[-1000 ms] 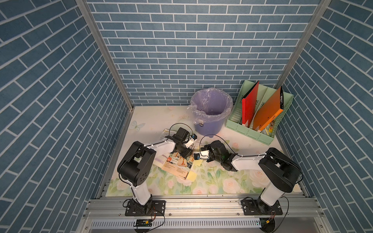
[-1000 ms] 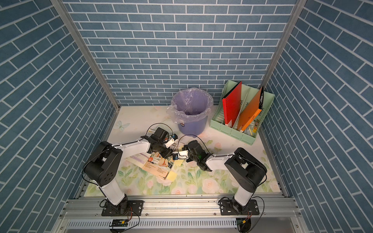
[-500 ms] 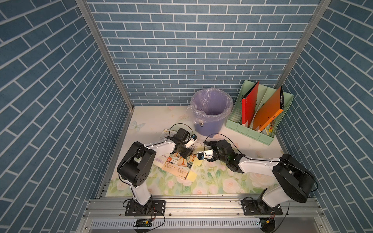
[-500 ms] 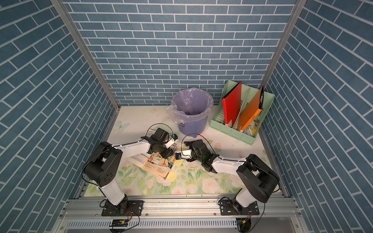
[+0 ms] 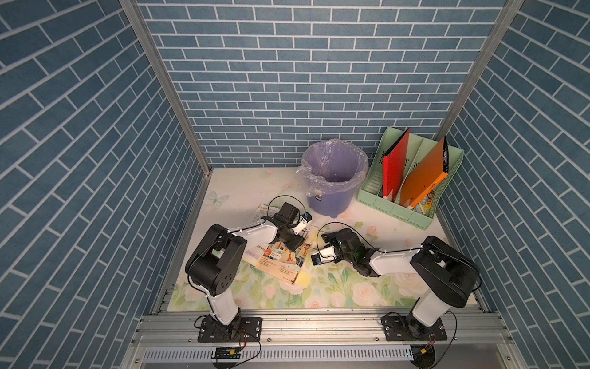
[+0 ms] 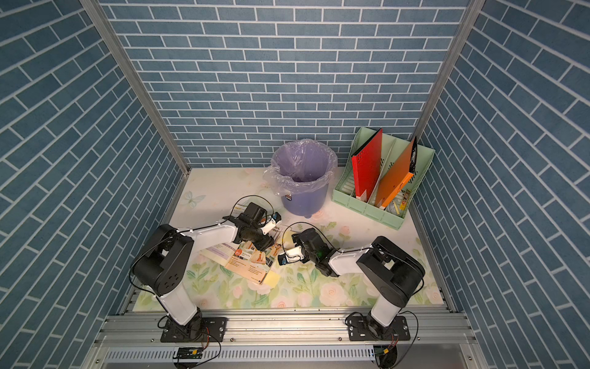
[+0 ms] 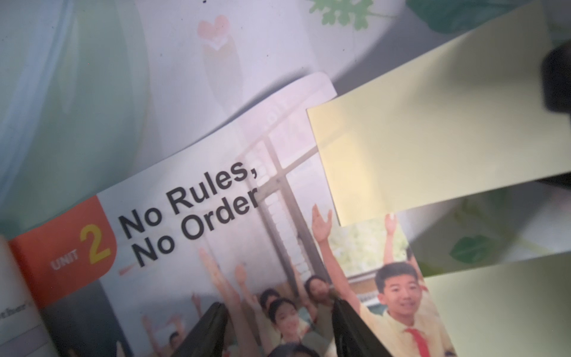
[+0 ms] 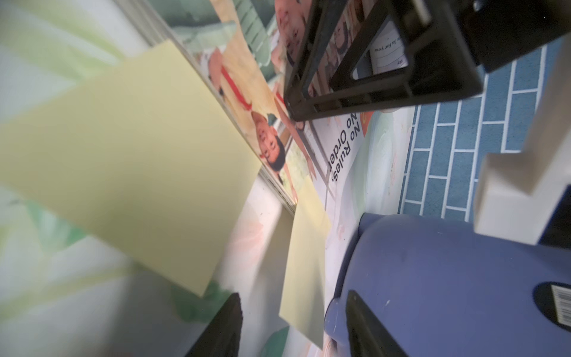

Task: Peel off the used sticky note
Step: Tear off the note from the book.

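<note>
Two things had changed within the last second, both on the right arm: its elbow had swung out toward the right edge of the top views and come back, and the right claw, clenched a second before, now stood released. The left arm had not moved. The book lay open as before, left of centre in both top views, and the note was still stuck to its page. I judge that the pinch did not carry the note away, so the peeling was not done and a new grasp was needed.

Only the top views showed the whole scene: both arms, the bin above the book, and a lower note at the book's bottom corner. The task's note was too small there to judge. The left wrist view showed how it was fixed: in the upper right of the frame one end lay over the page corner, right of the title, and the rest reached beyond the book. At the bottom edge the left claw was released, fingers apart over the page, grasping nothing. The right wrist view showed what the others hid: low in the frame the note's free end hung between the right claw's fingers, which stood apart and, as far as I could tell, did not touch it.
</note>
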Motion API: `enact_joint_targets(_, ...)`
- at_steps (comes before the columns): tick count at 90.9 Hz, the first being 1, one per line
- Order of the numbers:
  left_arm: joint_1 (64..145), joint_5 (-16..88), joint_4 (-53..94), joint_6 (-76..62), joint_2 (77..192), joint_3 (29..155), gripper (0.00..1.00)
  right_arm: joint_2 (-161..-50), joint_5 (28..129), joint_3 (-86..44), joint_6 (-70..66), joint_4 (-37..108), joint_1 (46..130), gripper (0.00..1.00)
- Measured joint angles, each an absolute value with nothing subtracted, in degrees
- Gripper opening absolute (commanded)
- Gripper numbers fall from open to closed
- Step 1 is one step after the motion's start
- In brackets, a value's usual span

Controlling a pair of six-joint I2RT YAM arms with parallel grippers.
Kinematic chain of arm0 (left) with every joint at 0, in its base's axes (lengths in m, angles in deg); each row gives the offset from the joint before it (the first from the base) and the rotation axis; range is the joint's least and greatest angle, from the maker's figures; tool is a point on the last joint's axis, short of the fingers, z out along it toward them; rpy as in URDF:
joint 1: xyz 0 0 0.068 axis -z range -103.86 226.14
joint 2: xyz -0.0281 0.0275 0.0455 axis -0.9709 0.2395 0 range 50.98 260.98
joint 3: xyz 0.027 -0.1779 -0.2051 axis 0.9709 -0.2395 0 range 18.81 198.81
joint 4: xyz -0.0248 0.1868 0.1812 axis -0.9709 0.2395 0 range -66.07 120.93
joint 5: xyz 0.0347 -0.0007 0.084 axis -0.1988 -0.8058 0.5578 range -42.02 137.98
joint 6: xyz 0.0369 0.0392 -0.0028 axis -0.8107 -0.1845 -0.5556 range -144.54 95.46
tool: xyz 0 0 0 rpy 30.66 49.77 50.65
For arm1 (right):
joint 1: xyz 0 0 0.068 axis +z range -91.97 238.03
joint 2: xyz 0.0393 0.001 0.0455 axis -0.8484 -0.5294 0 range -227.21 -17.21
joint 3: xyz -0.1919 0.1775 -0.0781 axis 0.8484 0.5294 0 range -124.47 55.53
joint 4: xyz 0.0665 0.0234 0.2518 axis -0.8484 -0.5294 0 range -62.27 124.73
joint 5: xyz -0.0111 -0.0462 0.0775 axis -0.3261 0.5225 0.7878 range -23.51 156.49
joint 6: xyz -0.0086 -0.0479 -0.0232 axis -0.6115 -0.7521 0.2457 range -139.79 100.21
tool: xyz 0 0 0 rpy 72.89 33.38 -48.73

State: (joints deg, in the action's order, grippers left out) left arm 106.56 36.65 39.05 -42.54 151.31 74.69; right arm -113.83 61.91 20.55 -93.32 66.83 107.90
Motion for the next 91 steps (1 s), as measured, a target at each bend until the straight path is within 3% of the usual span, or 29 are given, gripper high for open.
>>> enact_joint_targets(19,106.6,36.8,39.1,-42.6,151.3,74.7,0.6,-116.7,60.6,18.6,-95.4,70.8,108.6,0.0)
enact_joint_targets(91,106.6,38.3,38.5,-43.2,150.9,74.2,0.6,-116.8,65.4,13.0,-82.6,65.5,105.8,0.0)
